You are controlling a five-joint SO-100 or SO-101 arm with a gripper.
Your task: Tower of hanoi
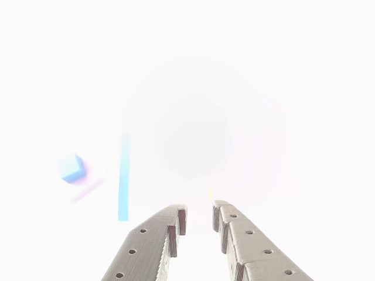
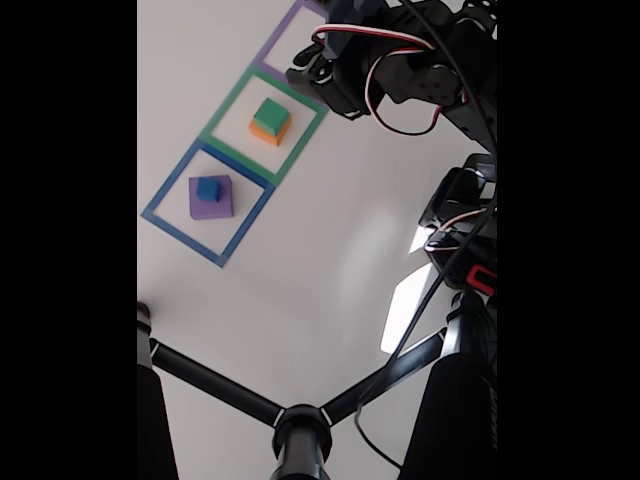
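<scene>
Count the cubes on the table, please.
4: blue cube on purple cube in the blue square; green cube on orange cube in the green square. The arm may hide others.

Purple square (image 2: 290, 35) half hidden under the arm (image 2: 400, 70), washed-out blue cube (image 1: 72, 168)

Background, as I see it from my station. One smooth white matte tabletop (image 2: 300, 280), filling the fixed view. One black three-legged tripod stand (image 2: 300, 425) at six o'clock. Bright glare patches (image 2: 405, 300) toward four o'clock on that surface. In the other view, I read heavy overexposure, everything washed near white.
</scene>
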